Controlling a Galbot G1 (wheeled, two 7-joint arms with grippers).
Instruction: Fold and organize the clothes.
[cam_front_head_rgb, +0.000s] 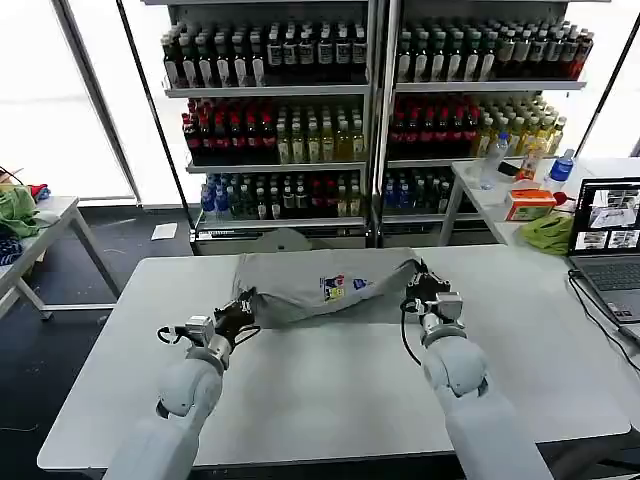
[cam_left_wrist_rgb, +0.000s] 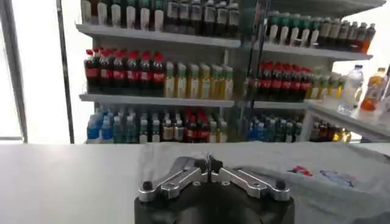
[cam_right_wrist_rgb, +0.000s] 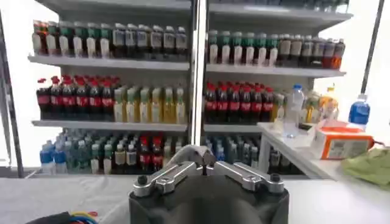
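Head view: I see the grey T-shirt (cam_front_head_rgb: 310, 285) lying across the far middle of the white table (cam_front_head_rgb: 330, 390). Left gripper (cam_front_head_rgb: 243, 308) pinches its near-left corner, fingers closed. Right gripper (cam_front_head_rgb: 418, 284) clamps the shirt's right edge, fingers closed.

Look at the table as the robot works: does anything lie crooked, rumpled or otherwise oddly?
Yes. The grey T-shirt is not flat: it is bunched and stretched in a band between the left gripper and the right gripper, each shut on an end, its chest print creased on the white table.
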